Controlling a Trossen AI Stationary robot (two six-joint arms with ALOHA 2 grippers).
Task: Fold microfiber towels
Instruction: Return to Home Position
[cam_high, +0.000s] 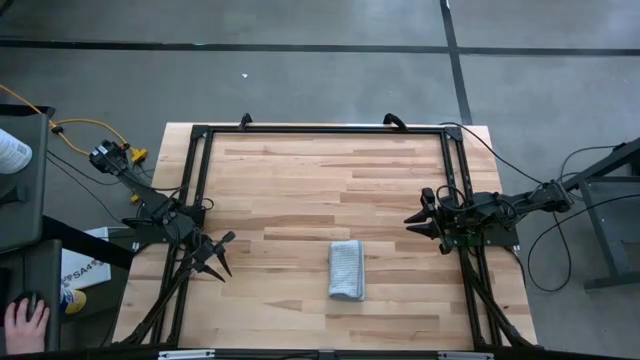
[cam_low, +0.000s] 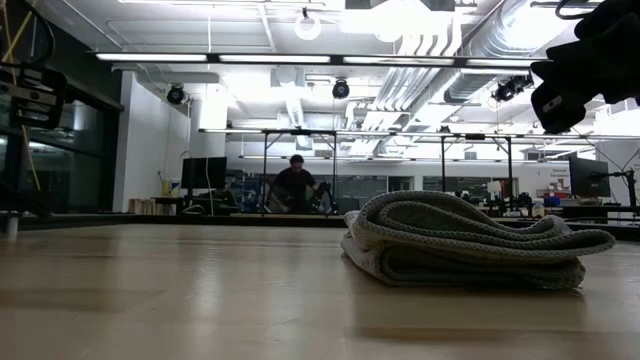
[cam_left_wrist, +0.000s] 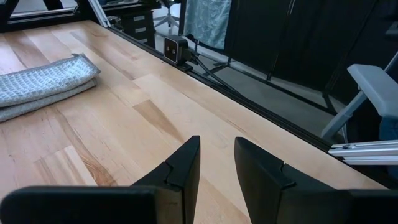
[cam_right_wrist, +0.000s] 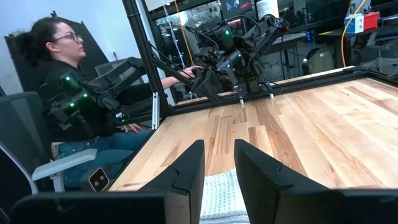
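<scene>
one folded towel (cam_high: 347, 269), two pincers apart

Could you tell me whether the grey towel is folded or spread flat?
Folded: the grey towel is a narrow rectangle from above; the low view shows stacked layers. Left hand and right hand wait aside.

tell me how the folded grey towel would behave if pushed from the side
The towel looks soft and floppy: its layers sag in rounded folds, so a push would probably bunch it rather than slide it whole. Being a flat stack on the table, it shouldn't roll or tip.
</scene>
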